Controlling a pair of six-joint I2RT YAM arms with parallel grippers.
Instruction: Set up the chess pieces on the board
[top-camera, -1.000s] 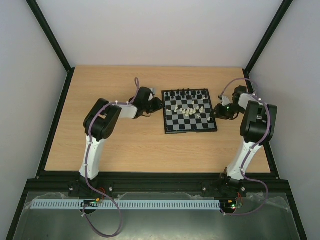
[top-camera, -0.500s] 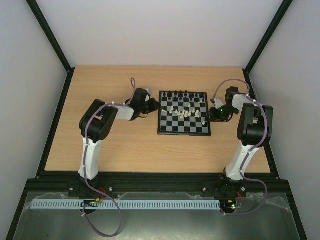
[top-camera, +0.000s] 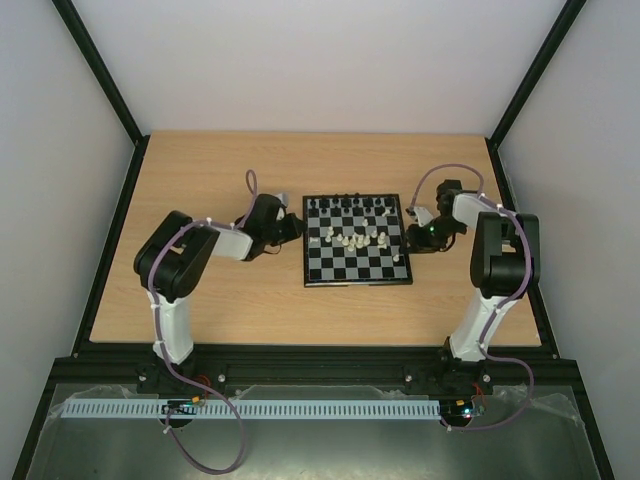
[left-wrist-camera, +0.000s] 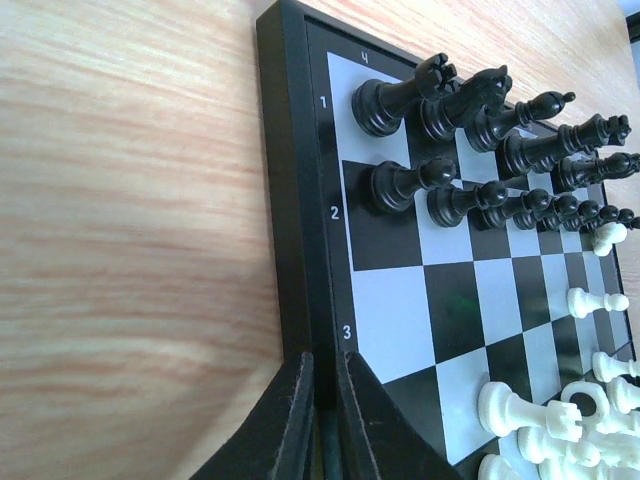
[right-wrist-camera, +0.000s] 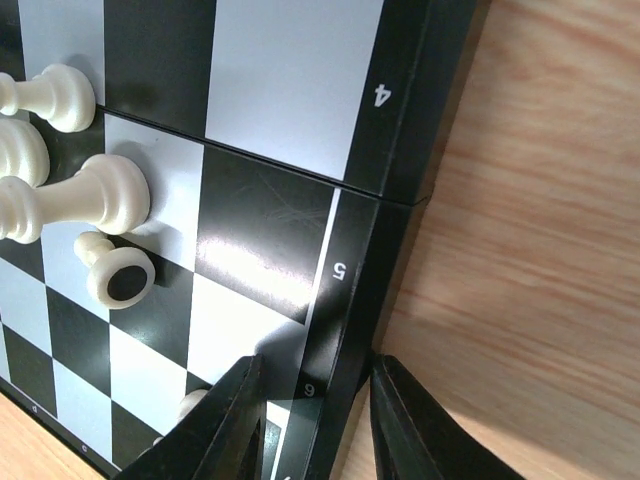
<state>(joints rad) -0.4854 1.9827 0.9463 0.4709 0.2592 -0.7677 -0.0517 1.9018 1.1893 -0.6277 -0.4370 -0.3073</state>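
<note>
Board (top-camera: 357, 255) slid left | glossy checkered squares | wood-grain table (top-camera: 200, 180)

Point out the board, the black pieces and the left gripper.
board (top-camera: 357, 272): top view, bare squares near its front edge.
black pieces (left-wrist-camera: 470, 105): left wrist view, a back-row piece.
left gripper (left-wrist-camera: 325, 420): left wrist view, between the fingertips at the board's edge.

Light wooden table (top-camera: 200, 180) — the board (top-camera: 355, 268) flat on it, right of centre.
</note>
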